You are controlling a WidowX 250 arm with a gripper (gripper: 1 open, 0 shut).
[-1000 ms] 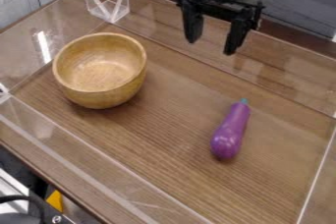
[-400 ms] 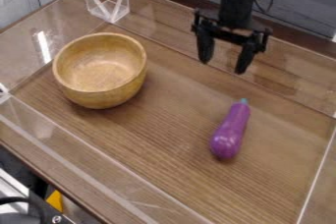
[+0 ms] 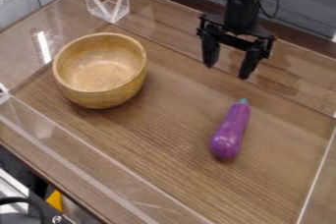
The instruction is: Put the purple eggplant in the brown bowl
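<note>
The purple eggplant (image 3: 231, 131) lies on the wooden table at the right, its teal stem tip pointing away from me. The brown bowl (image 3: 100, 69) stands upright at the left, with nothing inside it. My gripper (image 3: 230, 65) hangs above the table behind the eggplant, a short way up and slightly left of the stem. Its two black fingers (image 3: 210, 56) point down and stand apart, open, holding nothing.
Clear plastic walls (image 3: 39, 130) ring the wooden table surface (image 3: 144, 140). A folded clear plastic piece (image 3: 106, 4) stands at the back left. The table's front edge drops off at the bottom left.
The gripper has moved right and down toward the eggplant, its fingers staying apart. Eggplant and bowl have not moved.
</note>
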